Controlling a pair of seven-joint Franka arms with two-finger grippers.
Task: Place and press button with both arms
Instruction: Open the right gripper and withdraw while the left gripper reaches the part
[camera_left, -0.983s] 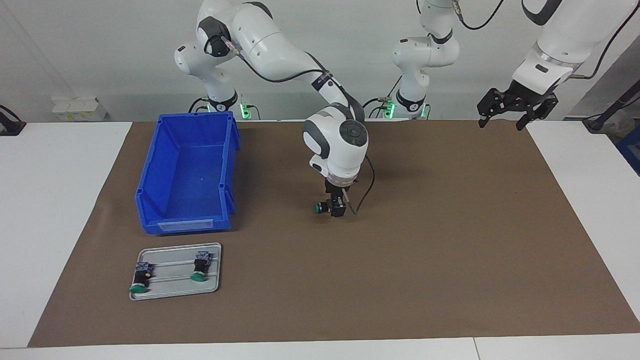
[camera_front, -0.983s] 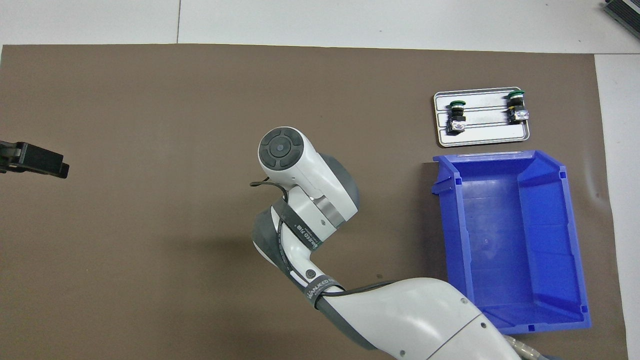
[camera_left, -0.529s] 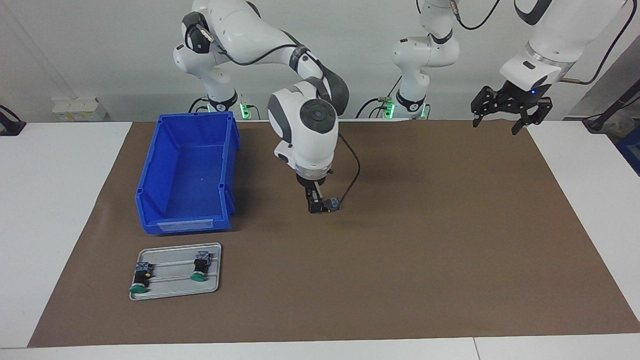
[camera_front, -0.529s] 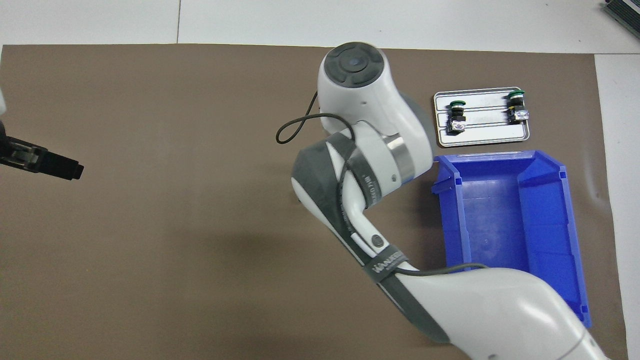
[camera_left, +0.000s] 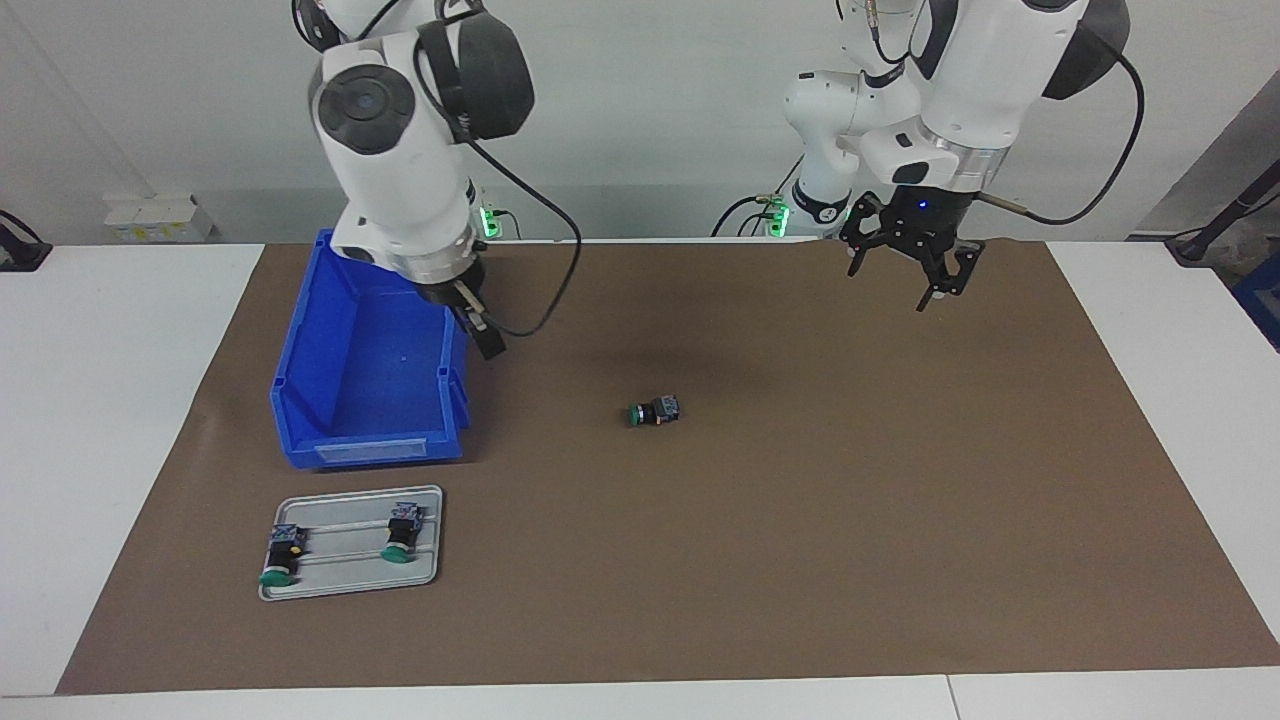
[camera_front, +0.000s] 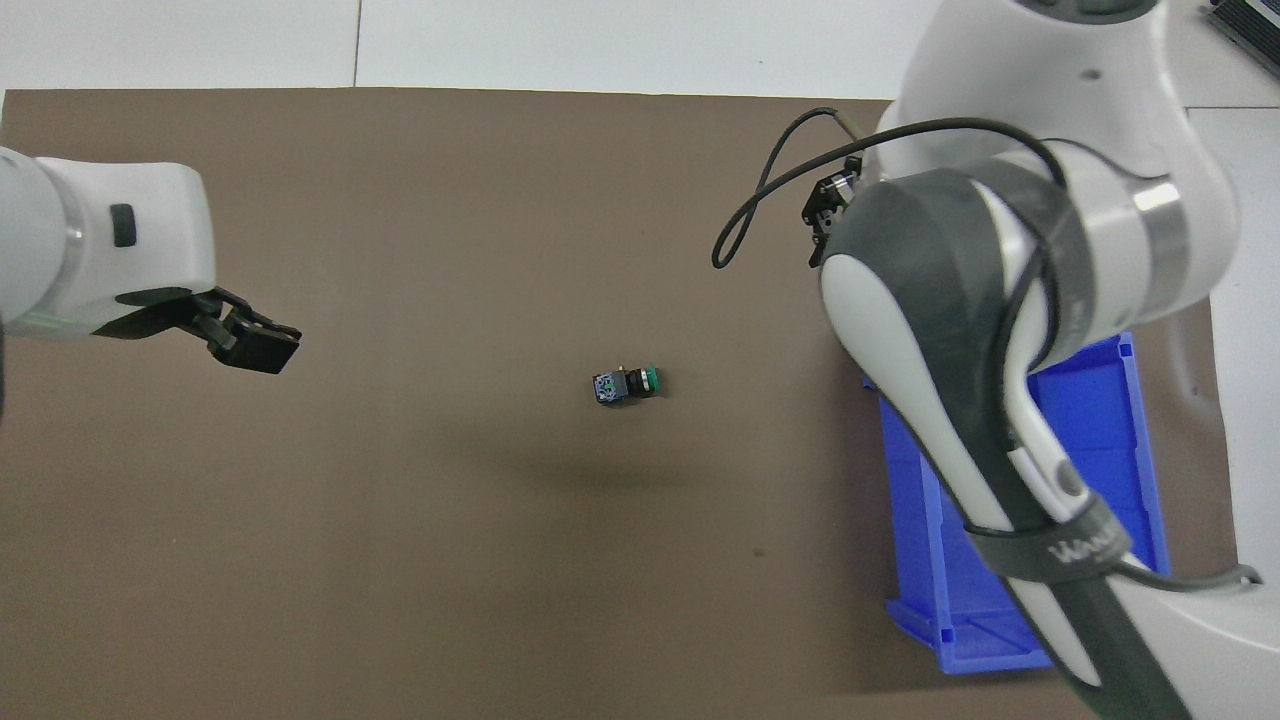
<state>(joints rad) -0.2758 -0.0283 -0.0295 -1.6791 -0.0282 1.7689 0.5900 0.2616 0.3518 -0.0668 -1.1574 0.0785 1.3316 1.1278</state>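
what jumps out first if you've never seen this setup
A lone green-capped button lies on its side mid-mat, free of both arms. The right gripper hangs raised by the rim of the big blue bin, and the left gripper hovers open over the mat. Two more buttons sit on a small grey tray.

Two white jointed arms (camera_left: 400, 190), grey joint caps, black cables, black grippers (camera_left: 905, 262)

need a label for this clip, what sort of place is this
Most likely a robotics lab bench. Two white arms are mounted at a white table covered by a brown mat; on it lie a lone push-button, a blue parts bin and a metal tray holding two more buttons.
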